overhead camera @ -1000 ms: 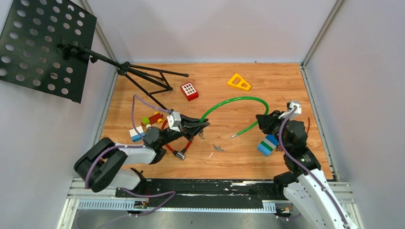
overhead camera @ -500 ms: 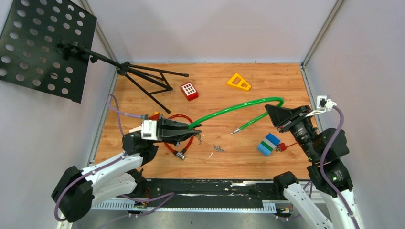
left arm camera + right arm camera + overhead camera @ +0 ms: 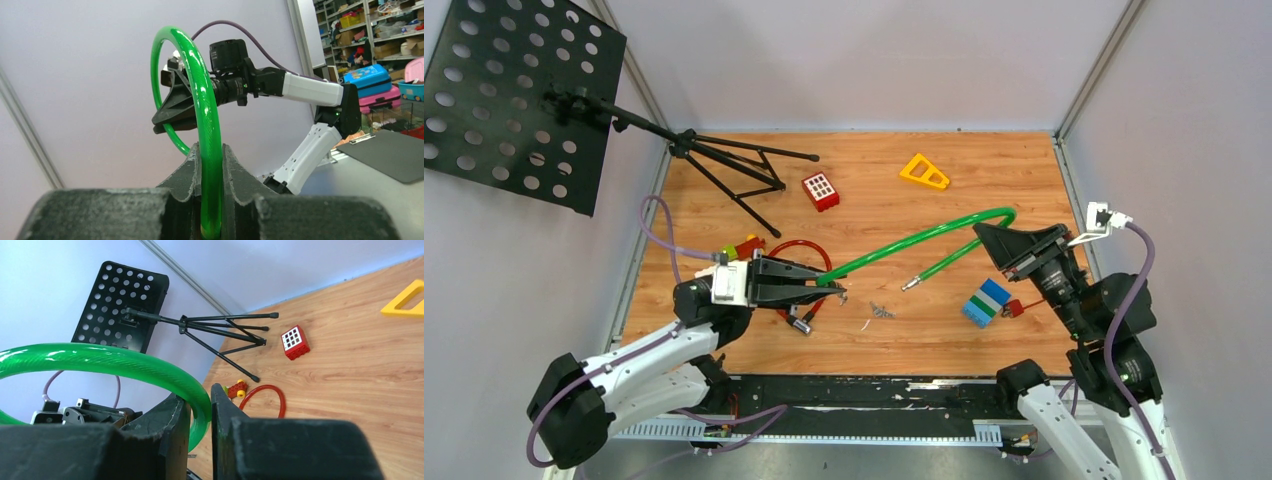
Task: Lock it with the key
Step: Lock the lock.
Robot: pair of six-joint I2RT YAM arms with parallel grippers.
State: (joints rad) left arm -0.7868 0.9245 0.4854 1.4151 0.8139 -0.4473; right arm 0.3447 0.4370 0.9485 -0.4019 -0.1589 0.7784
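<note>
Gripping the green cable lock (image 3: 914,236) above the tabletop (image 3: 1024,170): left claw (image 3: 836,288) clamped near one end, right claw (image 3: 982,232) clamped at the bend. Probably springy, slick, light; best grasped near its ends.

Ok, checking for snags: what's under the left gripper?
A red cable loop lies on the table beneath the left gripper, which is shut on the green cable. The gripper hides part of the loop.

A wood-grain table (image 3: 984,160) is enclosed on three sides by plain pale walls (image 3: 854,60), joined at the far corners by metal profiles (image 3: 1096,75). A black perforated music stand (image 3: 519,95) is set at its far left corner. Shelves (image 3: 367,22) of coloured boxes are seen beyond.
</note>
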